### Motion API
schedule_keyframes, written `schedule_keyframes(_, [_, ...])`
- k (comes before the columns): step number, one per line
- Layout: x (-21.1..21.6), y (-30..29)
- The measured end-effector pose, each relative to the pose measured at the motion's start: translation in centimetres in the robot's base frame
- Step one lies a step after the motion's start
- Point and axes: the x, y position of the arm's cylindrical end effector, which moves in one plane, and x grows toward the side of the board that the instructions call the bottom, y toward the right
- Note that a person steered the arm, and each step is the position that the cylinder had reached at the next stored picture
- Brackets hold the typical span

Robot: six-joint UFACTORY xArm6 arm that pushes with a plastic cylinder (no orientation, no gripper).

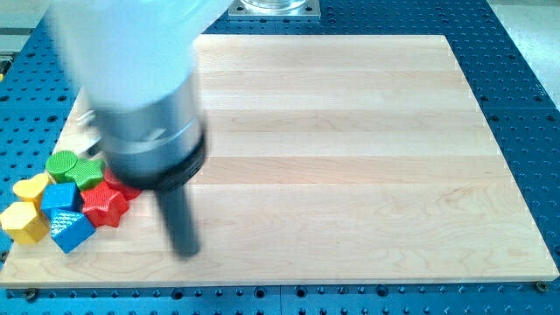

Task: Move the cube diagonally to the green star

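The blue cube (62,198) sits in the cluster at the board's (350,157) lower-left corner, touching a second blue block (70,229) at its 6 o'clock. The green star (87,172) lies at the cube's 1 o'clock, beside a green cylinder (62,164). A red star (104,204) is at the cube's 3 o'clock; two yellow blocks (26,220) at 8 to 10 o'clock. My tip (185,252), blurred, stands at the cube's 4 o'clock, clear of every block. There is no claw, only the rod, holding nothing.
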Motion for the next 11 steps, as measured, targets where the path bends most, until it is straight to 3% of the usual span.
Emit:
schedule_keyframes(1, [0.3, -5.0])
schedule_keyframes(2, [0.2, -16.7])
schedule_keyframes(3, [-0.4, -17.7])
schedule_keyframes(4, [-5.2, -17.6])
schedule_keyframes(7, [-9.7, -13.9])
schedule_keyframes(10, [-14.0, -2.4])
schedule_keyframes(11, [-9.1, -5.0])
